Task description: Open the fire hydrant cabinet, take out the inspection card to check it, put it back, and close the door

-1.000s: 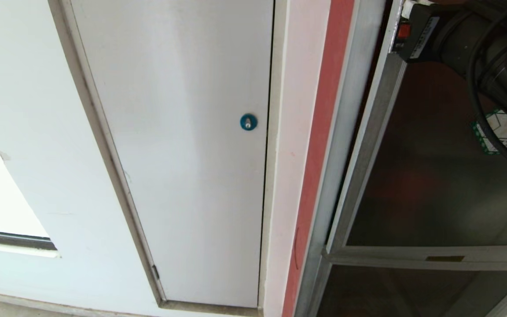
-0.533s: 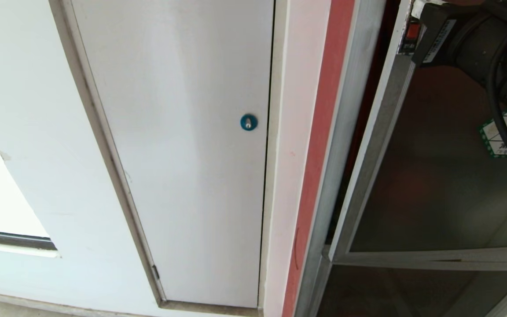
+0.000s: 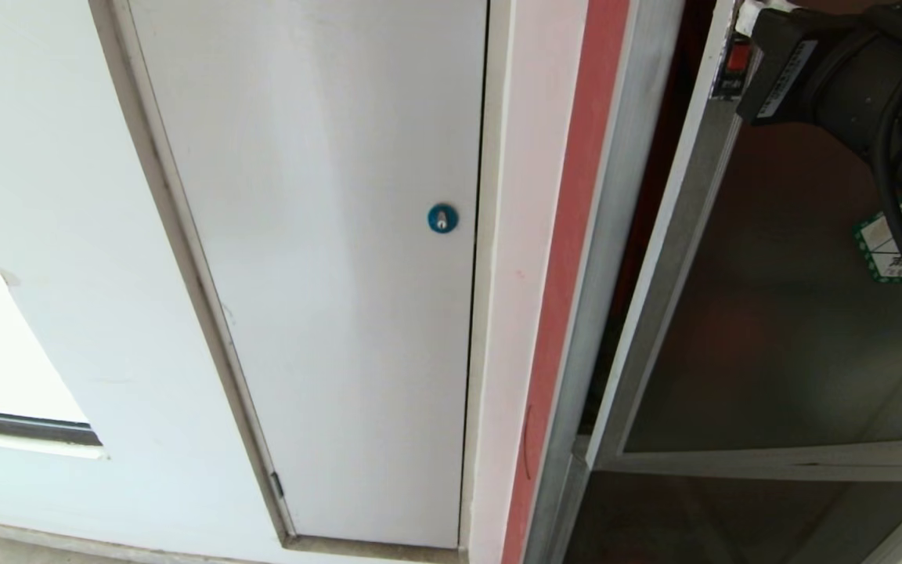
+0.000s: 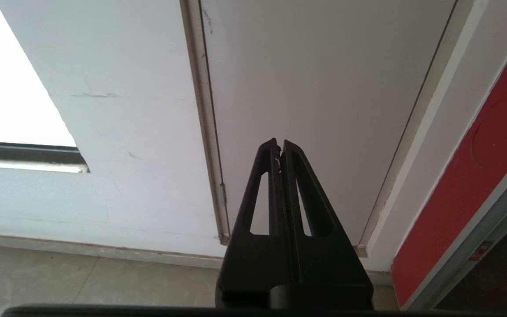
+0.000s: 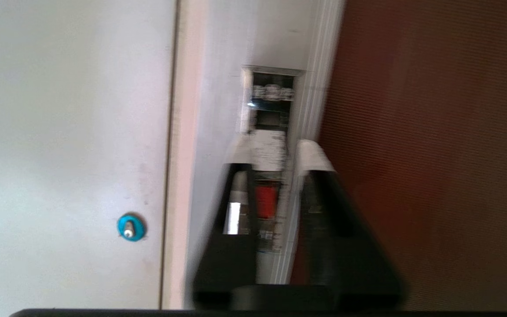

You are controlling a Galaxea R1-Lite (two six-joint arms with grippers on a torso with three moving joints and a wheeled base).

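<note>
The door (image 3: 772, 313) of the fire hydrant cabinet (image 3: 615, 235) is seen slightly ajar, its dark glass pane swung a little out from the silver frame, with the red latch (image 5: 266, 200) at its edge. The right gripper (image 5: 275, 152) is held at that edge, its white-tipped fingers (image 5: 313, 156) parted and set either side of the latch. The left gripper (image 4: 279, 145) is kept clenched and empty, pointed at the white panel (image 3: 326, 274) with the blue lock (image 3: 442, 218).
</note>
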